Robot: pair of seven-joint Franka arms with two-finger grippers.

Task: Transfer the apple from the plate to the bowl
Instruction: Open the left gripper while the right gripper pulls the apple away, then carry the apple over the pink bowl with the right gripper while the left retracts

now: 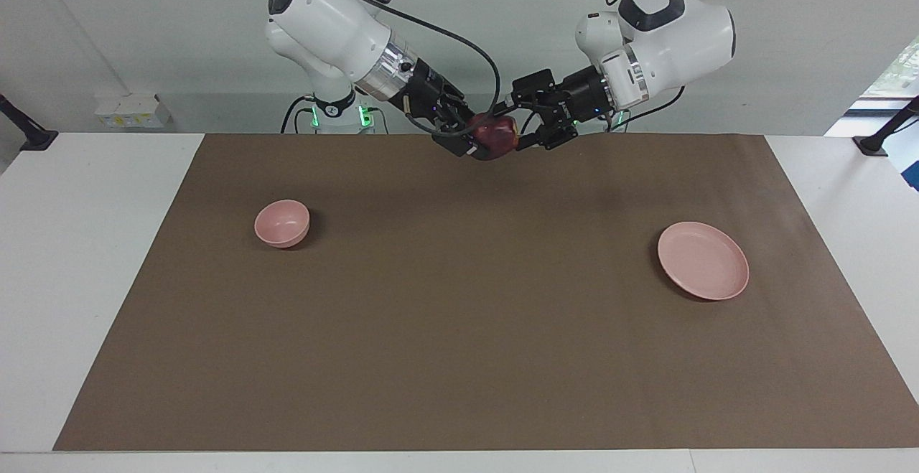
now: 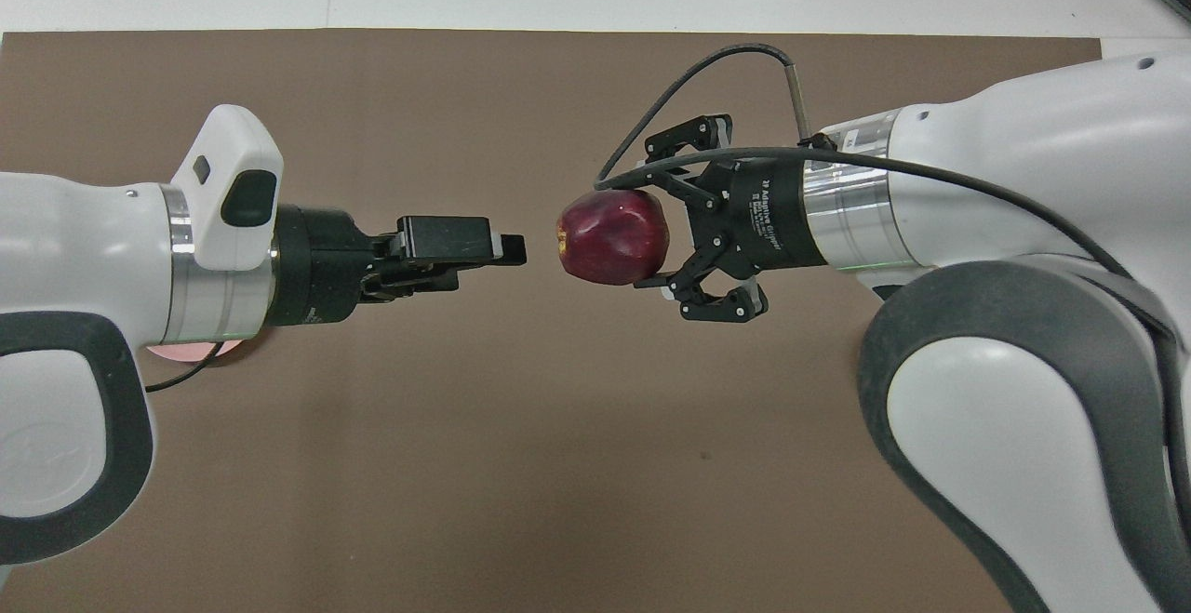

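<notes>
The dark red apple (image 2: 611,237) hangs in the air over the middle of the brown mat, with my right gripper (image 2: 642,236) shut on it. In the facing view the apple (image 1: 495,136) sits between the two hands. My left gripper (image 2: 512,248) is open and stands a short gap away from the apple, pointing at it. The pink bowl (image 1: 281,223) rests on the mat toward the right arm's end. The flat pink plate (image 1: 703,260) lies toward the left arm's end with nothing on it. From overhead only a sliver of the plate (image 2: 191,353) shows under the left arm.
The brown mat (image 1: 459,329) covers most of the white table (image 1: 86,243). A black cable (image 2: 707,69) loops off the right wrist above the apple. Black clamps stand at both ends of the table near the robots.
</notes>
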